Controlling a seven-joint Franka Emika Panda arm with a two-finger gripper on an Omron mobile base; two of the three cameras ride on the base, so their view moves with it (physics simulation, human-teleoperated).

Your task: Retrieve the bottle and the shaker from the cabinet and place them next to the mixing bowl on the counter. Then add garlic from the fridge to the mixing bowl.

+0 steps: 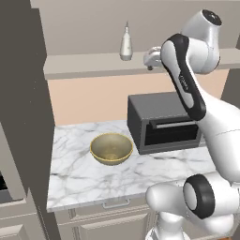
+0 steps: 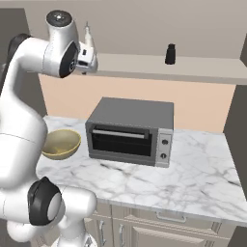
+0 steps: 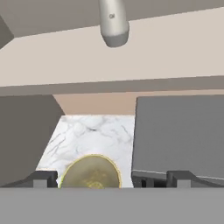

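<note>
The whitish pear-shaped bottle [image 1: 125, 44] stands upright on the cabinet shelf [image 1: 89, 64]. Its base [image 3: 113, 22] shows at the top of the hand view. My gripper [image 1: 150, 63] hangs open in front of the shelf edge, just right of the bottle and a little lower, touching nothing. Its fingertips [image 3: 43, 178] stand wide apart with nothing between them. The black shaker [image 2: 170, 54] stands farther right on the same shelf. The golden mixing bowl [image 1: 111, 148] rests on the marble counter [image 1: 75, 173], below the gripper. Fridge and garlic are out of view.
A grey toaster oven [image 2: 130, 130] sits on the counter right of the bowl, directly under the shelf. A tall taupe panel [image 1: 23, 103] bounds the counter on the left. Open marble [image 2: 202, 178] lies right of the oven.
</note>
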